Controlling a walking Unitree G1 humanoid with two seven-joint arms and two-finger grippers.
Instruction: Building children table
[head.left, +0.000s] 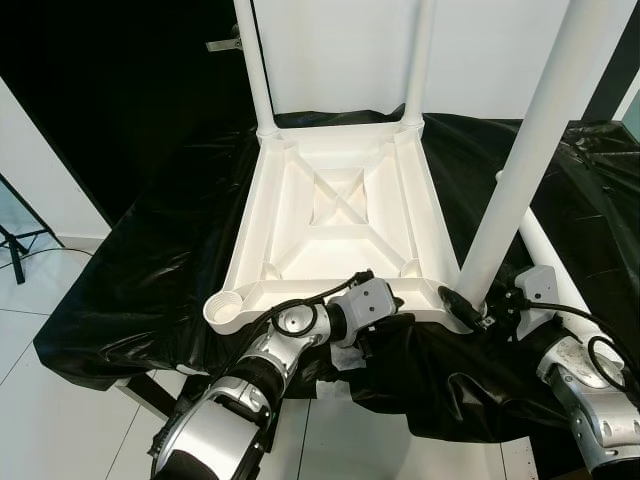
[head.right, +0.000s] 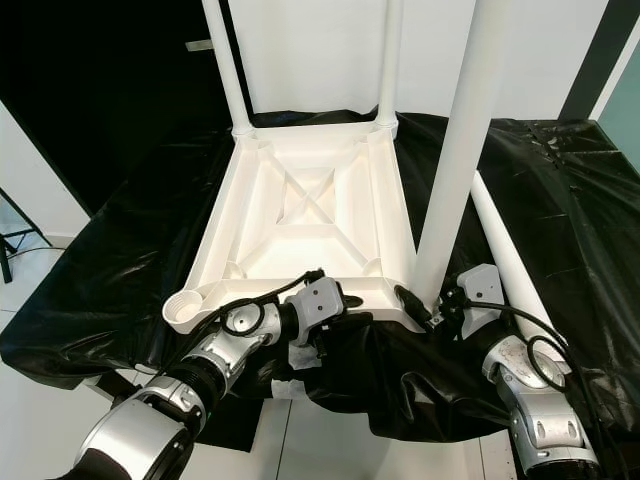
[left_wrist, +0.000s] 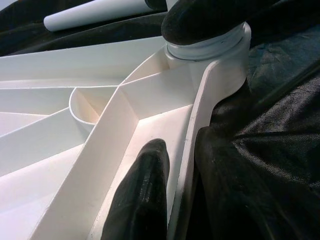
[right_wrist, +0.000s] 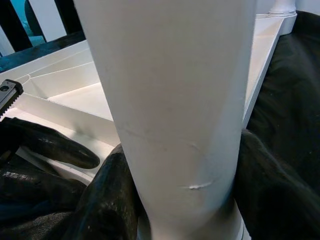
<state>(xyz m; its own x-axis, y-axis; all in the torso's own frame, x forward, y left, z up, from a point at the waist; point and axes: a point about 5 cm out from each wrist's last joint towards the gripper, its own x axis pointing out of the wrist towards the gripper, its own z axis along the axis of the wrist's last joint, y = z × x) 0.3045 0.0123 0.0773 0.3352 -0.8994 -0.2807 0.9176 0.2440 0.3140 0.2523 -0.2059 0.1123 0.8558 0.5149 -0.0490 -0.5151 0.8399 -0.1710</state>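
Upturned tabletop (head.left: 340, 215) lies on black-draped surface (head.left: 130, 270). Right tool (head.left: 478, 310) clenched on third leg (head.left: 530, 150) at near corner socket; left tool (left_wrist: 175, 165) grips near rim. Next probably: seat leg, then fill empty socket (head.left: 226, 306).

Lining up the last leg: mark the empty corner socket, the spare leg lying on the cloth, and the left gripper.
empty corner socket (head.left: 224, 303), left eye view, its round rim.
spare leg (head.right: 503, 252), right eye view, mid-tube.
left gripper (left_wrist: 172, 165), left wrist view, between fingertips.
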